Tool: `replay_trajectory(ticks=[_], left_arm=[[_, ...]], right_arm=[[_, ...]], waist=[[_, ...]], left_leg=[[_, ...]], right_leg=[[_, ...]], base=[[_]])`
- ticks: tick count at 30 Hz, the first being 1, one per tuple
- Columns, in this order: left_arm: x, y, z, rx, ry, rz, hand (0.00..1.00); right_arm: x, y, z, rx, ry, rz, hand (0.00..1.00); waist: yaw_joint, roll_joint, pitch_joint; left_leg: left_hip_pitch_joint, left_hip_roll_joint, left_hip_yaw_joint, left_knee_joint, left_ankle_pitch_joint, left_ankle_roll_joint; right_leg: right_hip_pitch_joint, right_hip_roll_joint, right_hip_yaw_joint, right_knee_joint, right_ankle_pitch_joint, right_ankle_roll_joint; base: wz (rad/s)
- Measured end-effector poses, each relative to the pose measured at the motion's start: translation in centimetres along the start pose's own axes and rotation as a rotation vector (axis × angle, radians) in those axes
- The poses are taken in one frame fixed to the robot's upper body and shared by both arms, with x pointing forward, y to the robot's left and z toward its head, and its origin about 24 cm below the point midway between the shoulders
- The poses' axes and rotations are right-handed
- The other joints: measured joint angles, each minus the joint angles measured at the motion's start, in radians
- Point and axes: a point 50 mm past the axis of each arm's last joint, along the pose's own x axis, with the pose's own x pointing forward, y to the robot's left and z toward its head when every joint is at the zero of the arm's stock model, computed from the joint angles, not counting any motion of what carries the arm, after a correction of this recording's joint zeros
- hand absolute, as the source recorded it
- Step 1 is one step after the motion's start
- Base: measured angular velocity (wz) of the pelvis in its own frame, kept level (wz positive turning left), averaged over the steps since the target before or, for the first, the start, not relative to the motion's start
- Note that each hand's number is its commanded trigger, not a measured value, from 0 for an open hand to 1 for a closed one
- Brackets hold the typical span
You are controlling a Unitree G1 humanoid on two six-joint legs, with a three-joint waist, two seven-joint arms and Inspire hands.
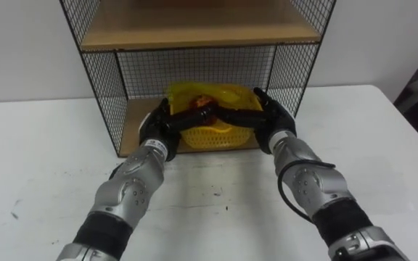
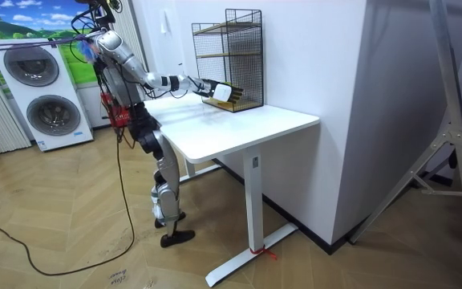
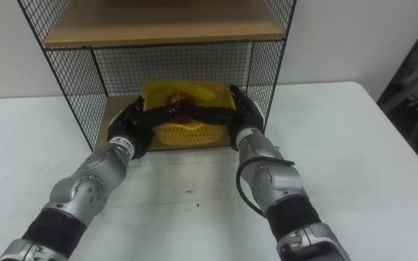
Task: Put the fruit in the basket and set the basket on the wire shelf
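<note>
A yellow basket stands on the bottom board of the black wire shelf, just inside its open front. A reddish-orange fruit lies in the basket. My left hand is open at the basket's left end, its fingers reaching over the front rim toward the middle. My right hand is open at the right end the same way, and the two sets of fingers nearly meet above the fruit. In the room view I stand at the white table with both arms stretched into the shelf.
The shelf's upper wooden board hangs close above the basket, and mesh walls close in both sides and the back. The table top lies bare in front of the shelf. Two washing machines stand behind me.
</note>
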Motion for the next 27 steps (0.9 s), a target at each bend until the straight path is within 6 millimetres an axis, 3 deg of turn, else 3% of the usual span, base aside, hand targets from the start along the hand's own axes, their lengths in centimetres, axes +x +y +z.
replay_trajectory(ticks=[15, 22, 25, 27], left_arm=[[0.4, 0.6, -1.2, -0.029, 0.057, 0.032, 0.00], [0.4, 0.6, -0.9, -0.036, 0.045, 0.032, 0.00], [0.4, 0.6, -0.8, -0.028, 0.040, 0.033, 0.00], [0.4, 0.7, -0.6, -0.025, 0.035, 0.036, 0.00]], right_arm=[[0.2, -0.8, -1.6, -0.004, 0.064, -0.043, 0.00], [0.2, -0.7, -1.5, -0.012, 0.049, -0.029, 0.00], [0.2, -0.8, -1.3, -0.019, 0.040, -0.030, 0.00], [0.2, -0.9, -1.0, -0.009, 0.032, -0.033, 0.00]], waist=[[-0.011, 0.019, -0.0024], [-0.013, 0.022, -0.0041], [-0.013, 0.026, -0.0089], [-0.013, 0.033, -0.0203]], left_leg=[[0.045, -0.001, -0.020, -0.007, 0.002, -0.002], [0.043, -0.002, -0.023, -0.014, 0.005, -0.005], [0.040, -0.002, -0.023, -0.014, 0.005, -0.005], [0.028, -0.002, -0.021, -0.013, 0.008, -0.005]], right_leg=[[0.061, 0.001, -0.025, -0.034, 0.006, 0.000], [0.057, 0.001, -0.028, -0.035, 0.007, -0.002], [0.051, 0.001, -0.025, -0.034, 0.007, -0.002], [0.035, 0.001, -0.025, -0.033, 0.008, -0.003]], base=[[0.04], [0.00], [0.00], [-0.02]])
